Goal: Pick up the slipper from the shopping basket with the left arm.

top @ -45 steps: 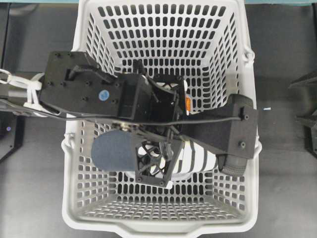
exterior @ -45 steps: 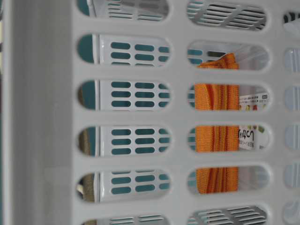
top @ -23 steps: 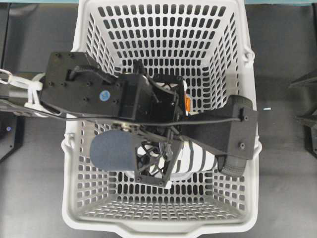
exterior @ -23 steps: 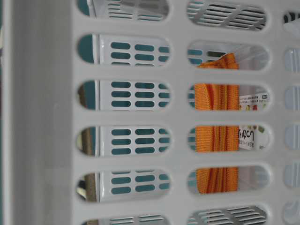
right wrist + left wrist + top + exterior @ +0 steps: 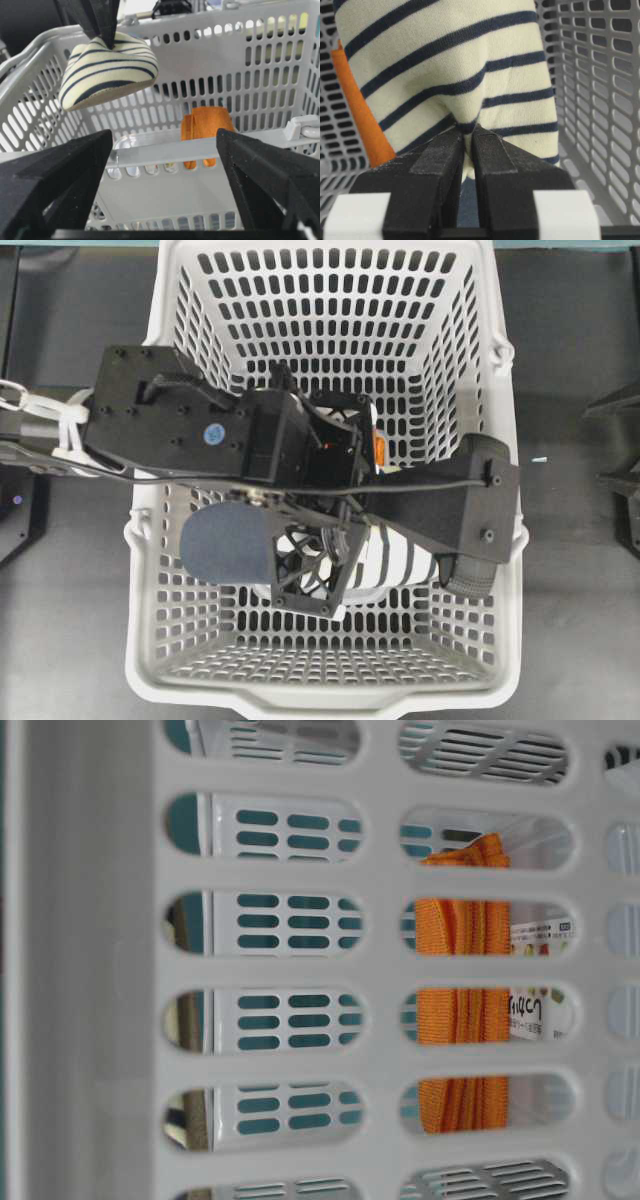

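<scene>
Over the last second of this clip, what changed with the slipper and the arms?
Little. In the overhead view the left gripper, shut on the slipper toe fabric, and the slipper's navy heel edged slightly left. No new grasp, no release. The right gripper stays open outside the shopping basket, and the orange cloth has not moved.

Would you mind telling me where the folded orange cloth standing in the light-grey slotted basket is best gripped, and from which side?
Grip the folded orange cloth at its top folded edge, coming straight down from above. It stands upright on the floor of the light-grey slotted basket, so its upper edge is free; the lattice blocks a sideways approach. The open right hand seems better placed than the left.
</scene>
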Robot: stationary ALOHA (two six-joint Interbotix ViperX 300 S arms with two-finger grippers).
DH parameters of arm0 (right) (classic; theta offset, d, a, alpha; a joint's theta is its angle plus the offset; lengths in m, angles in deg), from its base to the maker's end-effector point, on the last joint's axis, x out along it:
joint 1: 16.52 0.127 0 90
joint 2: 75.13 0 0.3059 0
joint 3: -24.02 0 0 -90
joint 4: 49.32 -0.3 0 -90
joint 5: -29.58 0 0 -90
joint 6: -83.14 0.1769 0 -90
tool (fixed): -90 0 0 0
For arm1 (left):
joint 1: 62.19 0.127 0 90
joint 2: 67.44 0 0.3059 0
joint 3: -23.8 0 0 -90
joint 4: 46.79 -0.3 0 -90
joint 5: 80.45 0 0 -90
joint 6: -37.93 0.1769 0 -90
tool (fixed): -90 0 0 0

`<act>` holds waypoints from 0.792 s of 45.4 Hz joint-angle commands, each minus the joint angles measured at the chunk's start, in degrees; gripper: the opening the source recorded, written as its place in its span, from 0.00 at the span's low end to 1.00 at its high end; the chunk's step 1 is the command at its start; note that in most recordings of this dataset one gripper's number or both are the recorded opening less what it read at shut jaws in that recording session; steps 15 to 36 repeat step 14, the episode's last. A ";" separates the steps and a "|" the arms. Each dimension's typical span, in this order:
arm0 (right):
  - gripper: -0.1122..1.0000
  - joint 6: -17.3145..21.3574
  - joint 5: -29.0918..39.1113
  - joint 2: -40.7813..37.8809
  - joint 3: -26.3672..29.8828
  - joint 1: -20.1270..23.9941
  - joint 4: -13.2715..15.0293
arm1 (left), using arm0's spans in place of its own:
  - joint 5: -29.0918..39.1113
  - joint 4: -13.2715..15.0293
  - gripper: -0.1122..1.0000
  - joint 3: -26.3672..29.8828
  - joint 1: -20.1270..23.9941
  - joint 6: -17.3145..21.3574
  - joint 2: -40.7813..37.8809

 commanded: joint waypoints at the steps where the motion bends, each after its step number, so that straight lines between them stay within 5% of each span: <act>1: 0.82 0.00 -0.53 -0.44 0.35 -0.09 -0.18 | -0.35 -0.18 0.14 0.70 0.09 0.09 0.79; 36: 0.82 0.09 -0.62 -0.44 0.00 -0.09 -0.18 | -0.35 -0.18 0.14 0.62 0.09 0.09 0.88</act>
